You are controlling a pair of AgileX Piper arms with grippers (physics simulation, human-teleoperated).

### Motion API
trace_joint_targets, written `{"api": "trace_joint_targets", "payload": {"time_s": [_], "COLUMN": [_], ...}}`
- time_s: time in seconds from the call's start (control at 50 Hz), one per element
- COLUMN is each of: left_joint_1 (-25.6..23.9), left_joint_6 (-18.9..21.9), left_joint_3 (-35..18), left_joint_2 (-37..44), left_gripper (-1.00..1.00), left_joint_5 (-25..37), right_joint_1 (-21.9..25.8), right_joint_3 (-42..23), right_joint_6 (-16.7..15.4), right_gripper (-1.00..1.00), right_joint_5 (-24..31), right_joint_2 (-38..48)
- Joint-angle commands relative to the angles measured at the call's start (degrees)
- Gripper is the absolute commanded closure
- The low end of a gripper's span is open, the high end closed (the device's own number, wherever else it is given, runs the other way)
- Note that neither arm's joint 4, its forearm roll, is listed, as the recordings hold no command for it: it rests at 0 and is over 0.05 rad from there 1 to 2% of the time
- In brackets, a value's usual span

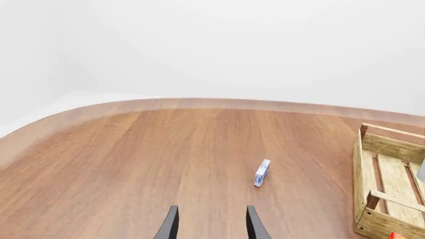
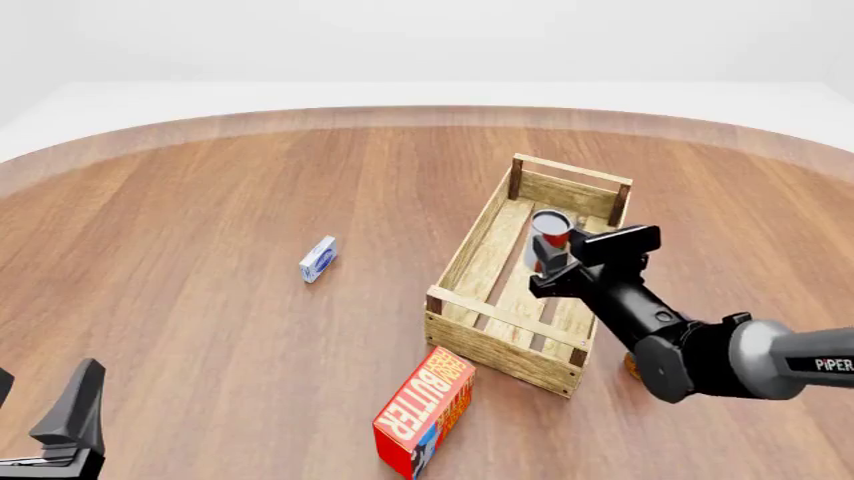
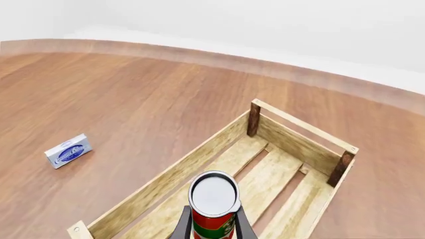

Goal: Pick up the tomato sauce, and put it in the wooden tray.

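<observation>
The left hand sits low at the near edge of the desk, its fingers spread apart with nothing between them. Ahead of it lies a broad stretch of bare wood, broken only by a small blue-and-white box lying well ahead and a little to its right. A red butter carton lies on the desk to the right of that hand, just beside the near end of the wooden tray.

The right hand reaches out over the tray, clenched on the tomato sauce; the can stands upright between its fingers, pale lid facing up, red label with green lower down. In the right wrist view the can is over the slatted floor of the tray, inside the side walls; whether its base touches the slats cannot be told. The tray holds nothing else that shows, and its far end beyond the hand is open, closed off by a rail between two darker corner posts. Beyond the tray the desk runs clear to its curved far edge
</observation>
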Motion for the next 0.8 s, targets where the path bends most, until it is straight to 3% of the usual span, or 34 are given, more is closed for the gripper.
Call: {"api": "trace_joint_targets", "payload": {"time_s": [0.02, 0.8], "left_joint_1": [0.00, -0.01], "left_joint_6": [-0.11, -0.44], "left_joint_3": [0.01, -0.15], "left_joint_2": [0.01, 0.02], "left_gripper": [-1.00, -1.00], "left_joint_5": [-0.06, 0.05], "right_joint_1": [0.07, -0.56], "right_joint_3": [-2.87, -4.38], "right_joint_6": [1.37, 1.55], "right_gripper": [1.00, 1.00], "right_joint_5": [1.60, 3.04], "right_joint_2": [3.20, 6.09]}}
